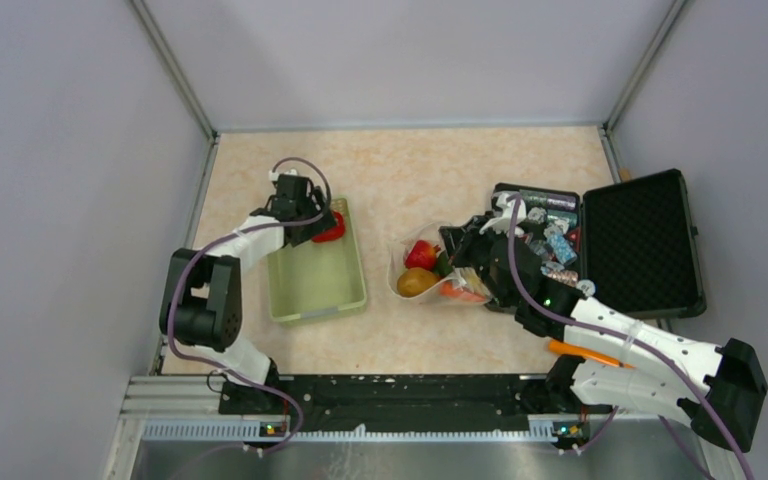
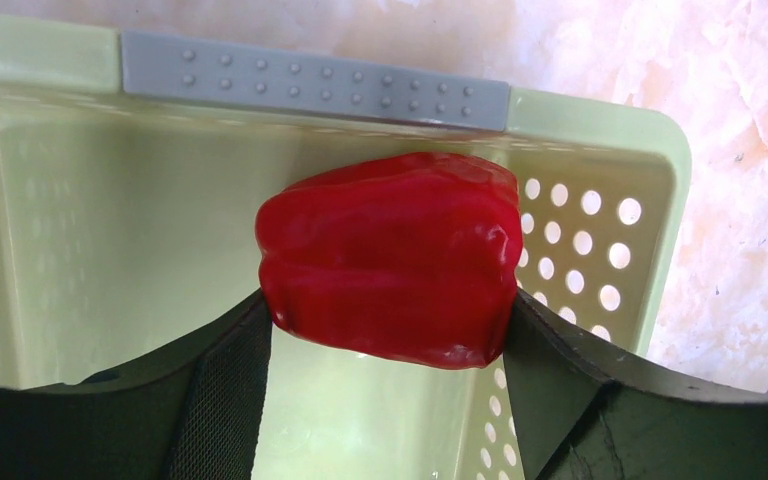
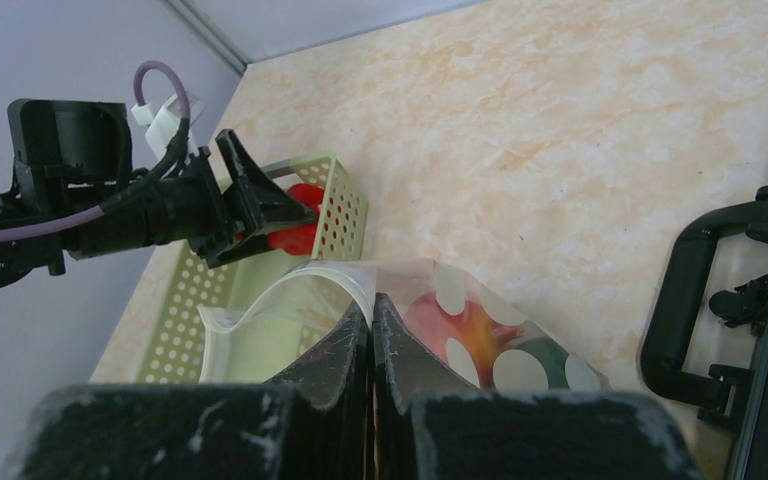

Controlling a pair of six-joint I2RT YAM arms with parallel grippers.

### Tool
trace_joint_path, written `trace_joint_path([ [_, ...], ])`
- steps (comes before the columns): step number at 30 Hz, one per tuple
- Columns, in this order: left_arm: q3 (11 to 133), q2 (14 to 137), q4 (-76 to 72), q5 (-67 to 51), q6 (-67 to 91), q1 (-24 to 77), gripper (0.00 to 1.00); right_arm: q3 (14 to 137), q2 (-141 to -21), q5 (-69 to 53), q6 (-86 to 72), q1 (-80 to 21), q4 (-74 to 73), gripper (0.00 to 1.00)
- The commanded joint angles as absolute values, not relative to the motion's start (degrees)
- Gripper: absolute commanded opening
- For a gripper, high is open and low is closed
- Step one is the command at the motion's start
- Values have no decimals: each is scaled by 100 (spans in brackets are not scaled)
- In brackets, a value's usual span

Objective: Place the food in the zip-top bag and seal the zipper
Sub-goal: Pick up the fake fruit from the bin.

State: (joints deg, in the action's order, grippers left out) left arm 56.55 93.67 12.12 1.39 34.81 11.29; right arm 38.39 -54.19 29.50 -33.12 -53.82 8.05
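The left end effector (image 1: 310, 215) reaches into the pale green basket (image 1: 315, 310) and pinches the red pepper (image 1: 332, 228). In the left wrist view its two fingers (image 2: 230, 390) press against the pepper's (image 2: 390, 250) left and right flanks. The basket's perforated end wall (image 2: 580, 250) stands just beyond the fingertips, and a grey grip strip (image 2: 315, 88) runs along the rim above them. Whether the pepper rests on the basket floor or hangs off it, I cannot tell.

The right end effector (image 1: 460, 245) is pressed together on the mouth edge of the zip-top bag (image 1: 430, 270). In the right wrist view the dark fingers (image 3: 335, 350) meet with only a thin seam between them, and clear plastic printed with white dots (image 3: 505, 365) drapes around them. The whitish zipper (image 3: 345, 277) curls away from the fingertips to their left in an open loop, not pressed shut. Food (image 1: 418, 270) already lies in the bag, just left of this end effector: a red piece, a brownish-yellow piece, something orange and a dark green bit.

To the right of the right end effector, an open black case (image 1: 640, 245) sits on the bench (image 1: 410, 170), with shiny packets (image 1: 552, 243) in its near half. Beyond its fingertips, the right wrist camera also shows the left end effector (image 3: 260, 205) over the basket (image 3: 345, 215), with the pepper (image 3: 300, 235) in it.
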Motion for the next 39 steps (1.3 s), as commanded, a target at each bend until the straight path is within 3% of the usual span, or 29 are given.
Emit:
trace_joint_path([
  [1, 5340, 9011, 1131, 155, 3550, 1098, 60, 4040, -5467, 3024, -3354, -5359, 932, 0],
  [19, 4062, 7438, 1217, 31, 3645, 1195, 53, 4141, -5686, 2888, -3324, -5361, 1059, 0],
  [39, 4006, 5454, 1762, -1239, 3387, 1201, 52, 4210, -5837, 2806, -3335, -5361, 1067, 0],
])
